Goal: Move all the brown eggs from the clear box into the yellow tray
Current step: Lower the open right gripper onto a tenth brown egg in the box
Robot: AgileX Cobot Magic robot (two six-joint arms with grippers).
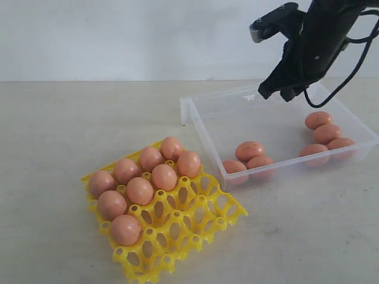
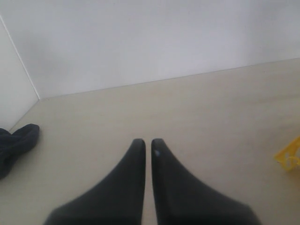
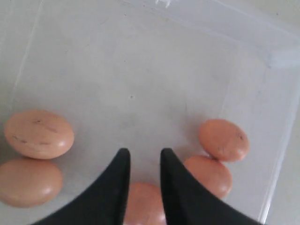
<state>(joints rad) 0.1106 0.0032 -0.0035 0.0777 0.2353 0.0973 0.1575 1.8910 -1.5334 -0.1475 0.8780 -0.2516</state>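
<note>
Seven brown eggs (image 1: 249,151) sit in clear box (image 1: 260,121) beneath empty, parted right gripper (image 3: 144,153).

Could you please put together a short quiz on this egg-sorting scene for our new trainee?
1. True or false: the eggs fill every cup of the yellow tray.
2. The right tool hangs over: A the tray, B the clear box, C neither.
3. How many eggs sit in the tray?
Key: 1 false; 2 B; 3 nine.
</note>
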